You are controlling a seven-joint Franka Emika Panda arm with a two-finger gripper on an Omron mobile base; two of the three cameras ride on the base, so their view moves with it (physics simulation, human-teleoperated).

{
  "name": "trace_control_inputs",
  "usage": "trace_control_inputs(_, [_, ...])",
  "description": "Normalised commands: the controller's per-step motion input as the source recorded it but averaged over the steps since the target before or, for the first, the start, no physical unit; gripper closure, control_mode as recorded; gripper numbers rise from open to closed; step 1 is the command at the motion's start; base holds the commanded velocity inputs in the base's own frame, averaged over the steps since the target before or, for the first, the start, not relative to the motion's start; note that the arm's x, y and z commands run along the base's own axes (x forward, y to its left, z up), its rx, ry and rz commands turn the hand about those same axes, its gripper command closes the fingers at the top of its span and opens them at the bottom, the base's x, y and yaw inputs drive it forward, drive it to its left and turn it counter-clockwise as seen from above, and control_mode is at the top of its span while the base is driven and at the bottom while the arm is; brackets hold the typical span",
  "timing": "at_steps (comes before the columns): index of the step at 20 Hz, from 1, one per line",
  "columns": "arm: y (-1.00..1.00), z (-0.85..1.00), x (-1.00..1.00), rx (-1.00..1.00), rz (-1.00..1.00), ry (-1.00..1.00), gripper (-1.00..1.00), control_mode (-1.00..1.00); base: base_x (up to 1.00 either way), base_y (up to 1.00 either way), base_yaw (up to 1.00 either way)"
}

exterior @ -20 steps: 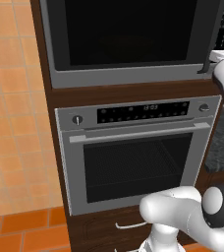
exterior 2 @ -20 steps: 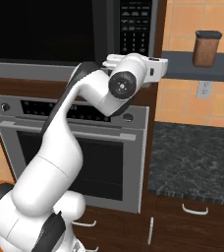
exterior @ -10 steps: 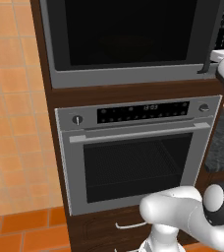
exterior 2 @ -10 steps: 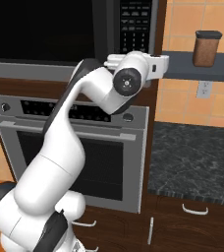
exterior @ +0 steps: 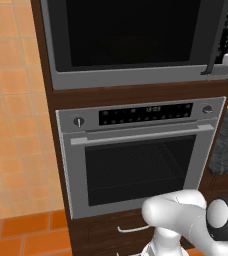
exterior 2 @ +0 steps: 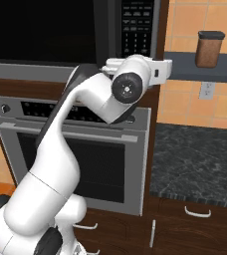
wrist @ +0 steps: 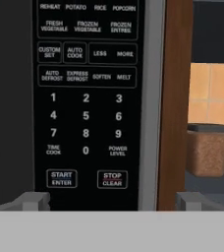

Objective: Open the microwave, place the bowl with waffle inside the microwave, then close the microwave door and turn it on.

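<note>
**Gripper faces the microwave keypad, jaws wide apart and empty**

The microwave [exterior: 136, 40] is built into the dark wood cabinet column directly above the silver oven [exterior: 141, 155]. Its front faces out into the room. The microwave door [exterior: 131, 32], a wide black glass panel, is shut flush with the silver-grey frame; its long axis runs horizontally. At the door's right edge the dark bar handle [exterior: 219, 37] stands upright, its long axis vertical, and right of that handle sits the black keypad [exterior 2: 138, 27], a tall narrow strip also running vertically.

The gripper [wrist: 113, 201] is level with the microwave's lower right corner and looks straight at the keypad. Its two finger tips [wrist: 33, 201] stand far apart, one below the START/ENTER key [wrist: 61, 178], the other past the microwave's right frame, in front of the wood cabinet side. Nothing sits between them; whether they touch the panel cannot be told.

To the right of the microwave, a brown canister with a dark lid [exterior 2: 209, 49] stands on a grey shelf [exterior 2: 195, 67] against the orange tiled wall.
</note>
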Motion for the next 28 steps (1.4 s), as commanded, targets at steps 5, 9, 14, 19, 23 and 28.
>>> trace_control_inputs(5, [-0.01, 0.00, -0.05, 0.00, 0.00, 0.00, -1.00, -1.00, 0.00, 0.00, 0.00])
trace_control_inputs(9, [-0.09, 0.00, 0.14, 0.00, 0.00, 0.00, -1.00, -1.00, 0.00, 0.00, 0.00])
trace_control_inputs(14, [-0.03, 0.00, 0.31, 0.00, 0.00, 0.00, -1.00, -1.00, 0.00, 0.00, 0.00])
trace_control_inputs(19, [0.00, -0.05, 0.34, 0.00, 0.00, 0.00, -1.00, -1.00, 0.00, 0.00, 0.00])
trace_control_inputs(23, [0.00, -0.21, 0.16, 0.00, 0.00, 0.00, -1.00, -1.00, 0.00, 0.00, 0.00])
trace_control_inputs(28, [0.00, -0.09, 0.22, 0.00, 0.00, 0.00, -1.00, -1.00, 0.00, 0.00, 0.00])
